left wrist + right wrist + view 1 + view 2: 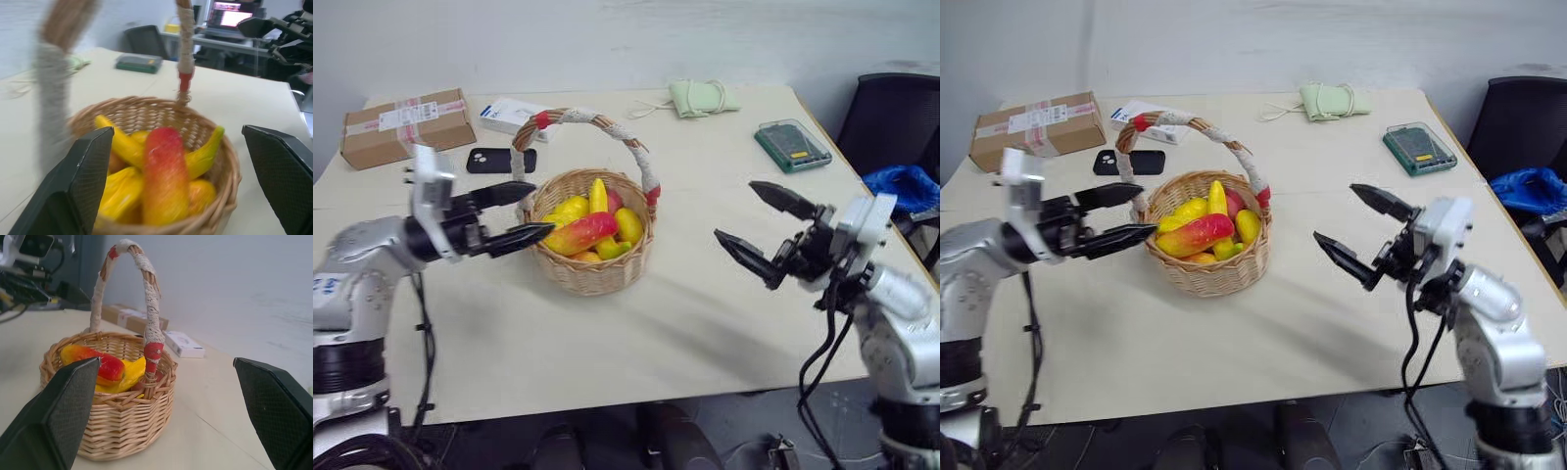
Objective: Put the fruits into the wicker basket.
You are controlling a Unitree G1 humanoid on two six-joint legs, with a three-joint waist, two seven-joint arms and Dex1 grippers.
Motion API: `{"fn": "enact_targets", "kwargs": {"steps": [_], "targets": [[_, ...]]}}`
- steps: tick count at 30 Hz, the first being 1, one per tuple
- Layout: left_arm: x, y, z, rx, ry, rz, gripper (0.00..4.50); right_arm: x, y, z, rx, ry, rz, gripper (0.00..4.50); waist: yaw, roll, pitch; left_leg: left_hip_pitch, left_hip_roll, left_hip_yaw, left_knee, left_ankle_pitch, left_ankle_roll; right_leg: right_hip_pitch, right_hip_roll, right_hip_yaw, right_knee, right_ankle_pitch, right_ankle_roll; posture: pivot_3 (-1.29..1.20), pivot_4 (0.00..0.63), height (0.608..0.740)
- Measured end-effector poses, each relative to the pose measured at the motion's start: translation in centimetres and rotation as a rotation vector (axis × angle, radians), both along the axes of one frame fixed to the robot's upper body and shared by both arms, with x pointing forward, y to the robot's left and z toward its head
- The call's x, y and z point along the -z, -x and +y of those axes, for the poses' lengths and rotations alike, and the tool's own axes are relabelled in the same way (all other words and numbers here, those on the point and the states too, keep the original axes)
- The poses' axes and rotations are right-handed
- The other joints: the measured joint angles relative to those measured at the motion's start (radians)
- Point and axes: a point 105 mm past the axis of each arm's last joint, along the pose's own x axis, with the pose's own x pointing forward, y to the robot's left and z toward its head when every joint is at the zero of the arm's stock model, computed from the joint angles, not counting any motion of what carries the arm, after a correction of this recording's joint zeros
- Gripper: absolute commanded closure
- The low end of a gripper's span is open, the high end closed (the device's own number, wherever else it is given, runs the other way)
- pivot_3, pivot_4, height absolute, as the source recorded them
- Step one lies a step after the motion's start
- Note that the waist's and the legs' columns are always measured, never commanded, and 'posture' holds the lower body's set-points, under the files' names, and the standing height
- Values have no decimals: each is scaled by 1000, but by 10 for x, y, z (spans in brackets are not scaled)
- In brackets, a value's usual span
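Note:
The wicker basket point(592, 274) stands mid-table, its white-corded handle point(631, 147) arching above. Inside, a red-to-yellow mango point(579, 234) lies across the top of yellow bananas point(598, 196). My left gripper point(540, 208) is open at the basket's left rim, fingertips level with the mango and nothing between them. The left wrist view shows the mango point(165, 176) and a banana point(120, 144) in the basket just ahead of the open fingers. My right gripper point(736, 211) hovers open and empty above the table, right of the basket point(122, 426) and pointing toward it.
Behind the basket lie a black phone point(499, 159), a white packet point(514, 115) and a cardboard box point(406, 125). A green cloth point(703, 97) and a green case point(791, 144) sit at the far right. A black chair point(891, 117) with a blue bag point(901, 186) stands off the table's right edge.

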Motion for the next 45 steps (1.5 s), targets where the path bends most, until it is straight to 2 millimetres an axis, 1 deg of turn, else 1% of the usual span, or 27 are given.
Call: {"fn": "enact_targets", "kwargs": {"steps": [1, 2, 4, 6, 8, 10, 12, 15, 18, 19, 20, 21, 22, 25, 26, 29, 31, 33, 35, 37, 39, 41, 42, 45], "targets": [[-1, 3, 6, -7, -15, 5, 34, -1, -6, 0, -12, 1, 25, 0, 0, 0, 0, 0, 0, 0, 0, 0, 0, 0, 0, 0, 0, 0, 0, 0, 150, 740], [-1, 9, 13, -12, -30, 15, 34, -1, -14, 5, -47, 4, 63, 0, -1, 0, 0, 0, 0, 0, 0, 0, 0, -1, 0, 0, 0, 0, 0, 0, 150, 740], [0, 16, 31, -38, -52, 52, 34, -3, -28, 21, -138, 21, 160, 0, -8, 1, 1, -1, 1, 2, -1, 0, 0, -4, 0, 0, 0, 0, -1, 0, 150, 740], [-3, 22, 49, -69, -44, 42, 34, -1, -37, 38, -228, 22, 236, 0, -7, 1, 1, -2, 2, 2, -2, 0, -1, -7, 1, 0, 1, -1, -3, 0, 150, 740], [-2, 26, 58, -76, -28, 37, 34, 4, -44, 53, -282, 1, 284, 0, -4, 1, 1, -5, 2, 3, -3, 0, -1, -11, 1, 0, 3, -2, -5, 0, 150, 740], [6, 31, 67, -88, -13, 66, 34, 8, -56, 68, -301, -13, 306, 0, -4, 2, 1, -8, 2, 5, -2, 0, -2, -15, 0, 0, 4, -2, -5, 0, 150, 740], [14, 35, 69, -88, -8, 101, 34, 11, -67, 80, -306, 3, 306, 0, -4, 2, 1, -10, 3, 5, -2, -1, -2, -16, 0, 0, 3, -2, -5, 0, 150, 740], [21, 39, 65, -72, 18, 110, 0, 7, -76, 97, -339, 39, 270, 643, -6, 2, 1, -10, 4, 6, -2, -2, -1, -16, -1, 0, 2, -2, -5, 0, 150, 740], [26, 38, 59, -61, 57, 103, 0, 2, -79, 111, -396, 38, 236, 1667, -7, 2, 1, -10, 3, 7, -1, -2, -1, -16, -1, 0, 3, -2, -5, 0, 150, 740], [27, 38, 58, -63, 64, 104, 0, 2, -79, 111, -403, 46, 227, 2036, -6, 2, 1, -10, 3, 7, -1, -2, -1, -16, -1, 0, 3, -2, -5, 0, 150, 740], [29, 38, 59, -65, 66, 108, 0, 3, -79, 111, -414, 62, 219, 2516, -6, 2, 1, -10, 3, 7, -1, -2, -1, -16, -1, 0, 3, -2, -5, 0, 150, 740], [29, 38, 59, -65, 66, 109, 0, 4, -79, 110, -421, 68, 220, 2749, -7, 2, 1, -10, 3, 7, -1, -2, -1, -16, -1, 0, 3, -2, -5, 0, 150, 740], [29, 38, 58, -64, 65, 108, 0, 4, -78, 109, -435, 71, 224, 3147, -7, 2, 1, -10, 3, 7, -1, -2, -1, -16, -1, 0, 3, -2, -5, 0, 150, 740], [28, 34, 50, -33, 62, 101, 0, 5, -66, 104, -495, 97, 192, 4202, -6, 2, 1, -10, 3, 6, -1, -2, -2, -16, -1, 0, 3, -2, -5, 0, 150, 740], [26, 33, 46, -17, 59, 93, 0, 8, -58, 100, -510, 118, 166, 4335, -3, 2, 1, -10, 3, 6, -1, -2, -2, -16, -1, -1, 3, -2, -5, 0, 150, 740], [26, 30, 32, 28, 66, 81, 0, 11, -46, 89, -464, 74, 112, 4328, -1, 3, 2, -10, 4, 5, -1, -3, -2, -15, -1, -1, 3, -2, -4, 0, 150, 740], [23, 26, 15, 88, 78, 60, 0, 6, -38, 77, -377, -21, 84, 4328, 0, 3, 2, -11, 4, 5, 0, -3, -3, -16, -1, -1, 3, -2, -4, 0, 150, 740], [19, 25, 1, 137, 89, 38, 0, -5, -31, 60, -269, -108, 36, 4328, 0, 3, 2, -11, 4, 4, 0, -3, -3, -16, -1, -1, 3, -2, -4, 0, 150, 740], [18, 23, -12, 185, 105, 33, 0, -14, -18, 28, -113, -168, -16, 4328, 5, 3, 2, -11, 3, 3, 0, -3, -3, -15, -1, -1, 2, -2, -3, 0, 150, 740], [22, 22, -21, 217, 115, 47, 0, -17, -9, -8, 60, -194, -31, 4328, 6, 3, 2, -11, 2, 3, -1, -3, -3, -15, -1, -1, 1, -2, -3, 0, 150, 740], [24, 18, -32, 260, 134, 54, 0, -15, 0, -42, 227, -218, -35, 4328, 7, 3, 2, -11, 2, 3, 0, -3, -3, -14, 0, 0, 1, -2, -3, 0, 150, 740], [26, 12, -44, 304, 147, 59, 0, -11, 10, -74, 382, -206, -37, 4328, 7, 3, 2, -10, 1, 3, 0, -2, -3, -14, 1, 1, 2, -1, -2, 0, 150, 740], [27, 10, -47, 318, 143, 64, 0, -10, 13, -86, 444, -199, -37, 4328, 2, 3, 2, -9, 1, 4, 0, -1, -4, -13, 1, 2, 2, -1, -1, 0, 150, 740], [25, 2, -55, 353, 141, 59, 0, -7, 17, -111, 570, -184, -40, 4328, -13, 3, 2, -3, 0, 6, -1, -1, -5, -12, 3, 6, 6, 0, -1, 0, 150, 740]]}}
